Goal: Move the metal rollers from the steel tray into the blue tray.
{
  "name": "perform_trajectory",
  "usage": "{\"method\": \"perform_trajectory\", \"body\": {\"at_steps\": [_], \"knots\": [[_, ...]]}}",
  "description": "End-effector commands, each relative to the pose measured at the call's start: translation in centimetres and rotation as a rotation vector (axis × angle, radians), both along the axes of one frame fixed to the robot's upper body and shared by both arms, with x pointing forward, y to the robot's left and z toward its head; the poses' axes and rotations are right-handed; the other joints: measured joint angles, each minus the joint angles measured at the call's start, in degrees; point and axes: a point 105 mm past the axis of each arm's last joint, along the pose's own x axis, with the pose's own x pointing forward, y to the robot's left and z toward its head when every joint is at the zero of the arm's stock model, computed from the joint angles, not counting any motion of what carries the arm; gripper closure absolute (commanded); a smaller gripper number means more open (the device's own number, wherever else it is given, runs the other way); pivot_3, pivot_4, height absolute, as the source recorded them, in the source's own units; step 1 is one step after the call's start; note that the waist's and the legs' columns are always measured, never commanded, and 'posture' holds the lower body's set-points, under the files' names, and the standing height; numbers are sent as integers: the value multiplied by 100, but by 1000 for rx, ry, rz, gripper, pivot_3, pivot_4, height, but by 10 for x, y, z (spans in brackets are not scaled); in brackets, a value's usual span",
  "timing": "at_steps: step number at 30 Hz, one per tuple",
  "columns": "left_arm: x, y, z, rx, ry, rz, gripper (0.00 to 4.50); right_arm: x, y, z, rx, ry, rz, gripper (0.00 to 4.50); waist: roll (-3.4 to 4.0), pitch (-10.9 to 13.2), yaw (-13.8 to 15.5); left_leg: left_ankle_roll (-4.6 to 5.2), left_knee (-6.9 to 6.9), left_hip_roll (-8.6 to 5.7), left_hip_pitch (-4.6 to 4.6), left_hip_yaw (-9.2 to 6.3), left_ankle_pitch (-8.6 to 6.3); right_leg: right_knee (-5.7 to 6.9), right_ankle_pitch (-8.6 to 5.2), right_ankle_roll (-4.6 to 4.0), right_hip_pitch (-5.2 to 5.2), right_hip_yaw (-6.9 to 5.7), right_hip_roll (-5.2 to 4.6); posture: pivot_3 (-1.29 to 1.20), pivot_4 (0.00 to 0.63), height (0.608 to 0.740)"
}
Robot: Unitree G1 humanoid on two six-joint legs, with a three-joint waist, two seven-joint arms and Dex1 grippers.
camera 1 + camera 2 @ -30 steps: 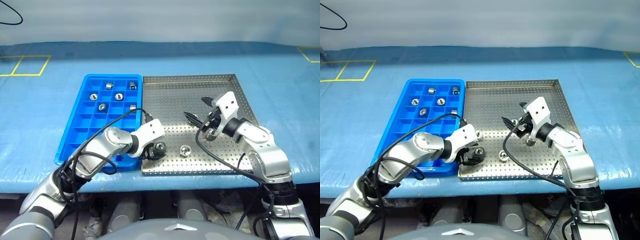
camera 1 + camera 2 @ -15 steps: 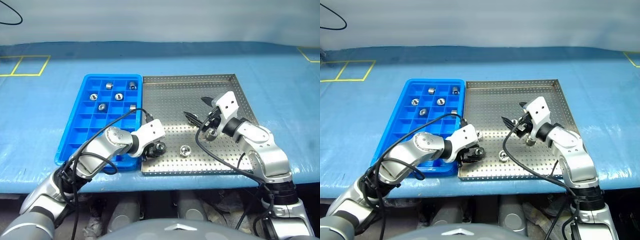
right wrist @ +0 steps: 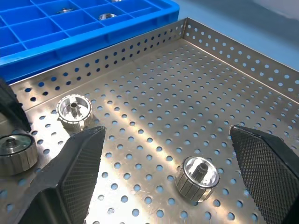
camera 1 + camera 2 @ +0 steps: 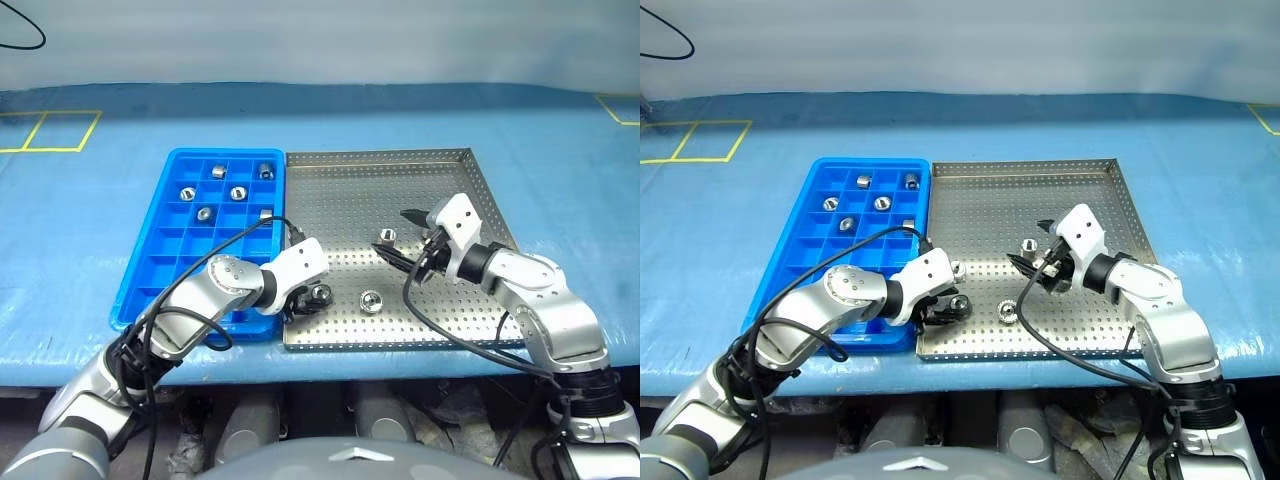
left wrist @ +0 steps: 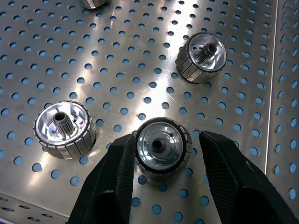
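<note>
A: Blue table cover [image 4: 100, 230] underneath, and the left gripper [image 5: 161, 161] sits half-closed around a roller [image 5: 162, 145] near the steel tray's [image 4: 440, 325] corner by the blue tray [image 4: 150, 265].

B: One finger [image 5: 119, 168] touches; the other leaves a gap. It should squeeze squarely before lifting.

A: The right gripper [image 4: 418, 243] hangs wide open, empty, over another roller [image 3: 197, 176].

Left: our gripper [image 5: 161, 154] pointed steeply down, fingers [image 5: 122, 175] partly closed | Right: our gripper [image 4: 412, 250] angled shallowly down toward the left, fingers [image 3: 77, 170] spread wide
</note>
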Motion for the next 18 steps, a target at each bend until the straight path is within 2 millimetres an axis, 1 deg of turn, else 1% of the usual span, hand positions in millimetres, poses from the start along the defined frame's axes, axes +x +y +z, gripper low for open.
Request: {"method": "perform_trajectory", "body": {"at_steps": [1, 3, 4, 5, 10, 18], "knots": [[-1, -3, 7, -24, -32, -21, 2157, -6, 2, 17, 11, -47, 33, 0, 0, 0, 7, 0, 1, 1, 0, 0, 0, 0, 0, 0, 0, 0, 1, -216, 150, 740], [-2, -4, 8, -25, -33, -25, 2157, -7, 3, 19, 9, -53, 42, 0, 0, 0, 8, 1, 3, 2, 0, 0, 0, 2, 0, 1, 0, 0, 1, -216, 150, 740], [-2, -4, 8, -26, -33, -27, 2507, -7, 4, 19, 9, -54, 45, 0, 0, 0, 6, 1, 4, 2, 0, 0, -1, 2, 0, 1, 0, 0, 1, -220, 150, 740], [-2, -5, 8, -28, -33, -33, 2693, -8, 5, 20, 9, -57, 47, 0, 0, 0, 7, 1, 4, 2, 0, 0, -1, 2, 0, 2, 1, 0, 1, -220, 150, 740], [-4, -5, 9, -29, -33, -49, 4272, -10, 10, 20, 11, -59, 67, 0, 0, 0, 11, -1, 6, 2, -1, 0, 0, 1, 1, 2, 0, 1, 1, -222, 150, 740], [-2, -1, 17, -42, -53, -41, 4272, -18, 17, 10, -17, -15, 122, 0, 0, 0, 12, 1, 6, 2, -1, 0, -1, 1, 1, 2, 0, 1, 2, -213, 150, 740]]}}
